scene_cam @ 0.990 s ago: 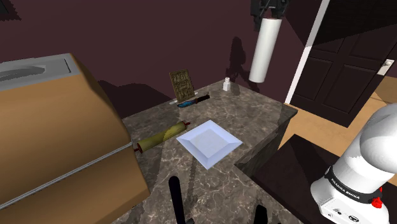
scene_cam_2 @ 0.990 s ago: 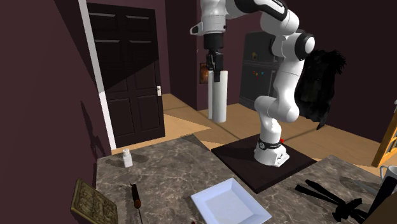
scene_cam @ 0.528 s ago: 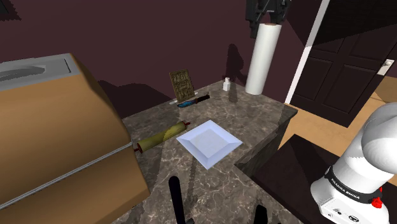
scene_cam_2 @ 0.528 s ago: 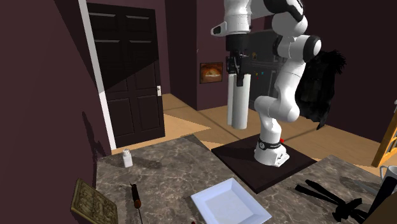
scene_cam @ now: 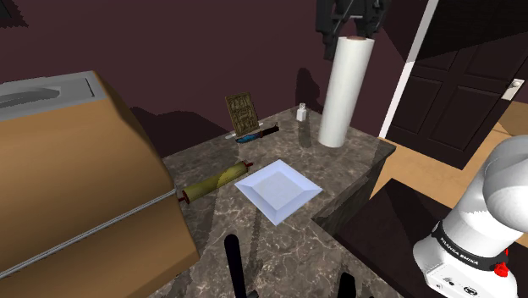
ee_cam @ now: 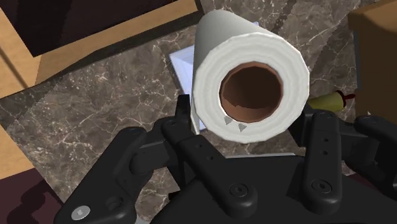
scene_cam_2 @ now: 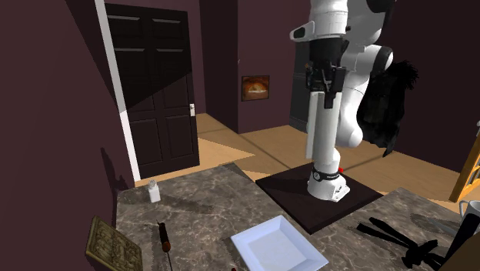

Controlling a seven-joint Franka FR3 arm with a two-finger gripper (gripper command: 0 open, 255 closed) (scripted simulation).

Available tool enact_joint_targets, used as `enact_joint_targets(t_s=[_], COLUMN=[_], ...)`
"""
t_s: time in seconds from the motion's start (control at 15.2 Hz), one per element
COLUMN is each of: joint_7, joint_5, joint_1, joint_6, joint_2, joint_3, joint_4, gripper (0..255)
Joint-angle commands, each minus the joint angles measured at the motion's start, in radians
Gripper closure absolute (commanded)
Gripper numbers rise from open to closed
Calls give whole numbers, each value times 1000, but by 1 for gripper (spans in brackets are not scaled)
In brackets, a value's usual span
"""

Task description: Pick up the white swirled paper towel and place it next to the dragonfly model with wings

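Observation:
My gripper [scene_cam: 351,34] is shut on the top end of the white paper towel roll [scene_cam: 345,93], which hangs upright in the air above the marble counter [scene_cam: 338,152]. In the second exterior view the gripper [scene_cam_2: 324,77] holds the roll [scene_cam_2: 319,127] high, in front of the arm. The wrist view looks down the roll's brown core [ee_cam: 251,86], with the black fingers [ee_cam: 182,114] clasping it on both sides. A slim dark knife lies at the counter's back edge, beside a brown plaque [scene_cam: 243,110]; the dragonfly model is the black winged thing at the right of the second exterior view.
A white square plate [scene_cam: 277,190] lies mid-counter, with a rolling pin [scene_cam: 216,180] beside it. A small white shaker [scene_cam: 301,112] stands near the back edge. A big tan box [scene_cam: 76,169] fills the shoulder view's left. The black dragonfly model lies near the stand. A dark door [scene_cam_2: 154,85] is behind.
The arm has carried the roll toward the shoulder view's left and lower, nearer the counter; in the second exterior view it moved right. The grip stays the same.

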Motion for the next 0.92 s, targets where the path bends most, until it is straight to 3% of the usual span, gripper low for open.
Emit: enact_joint_targets(t_s=[0.0,0.73,0.86], joint_7=[54,340,355], joint_5=[20,101,106], joint_1=[13,65,69], joint_6=[3,24,39], joint_2=[1,55,56], joint_3=[41,272,287], joint_4=[6,96,87], gripper=[255,255,255])
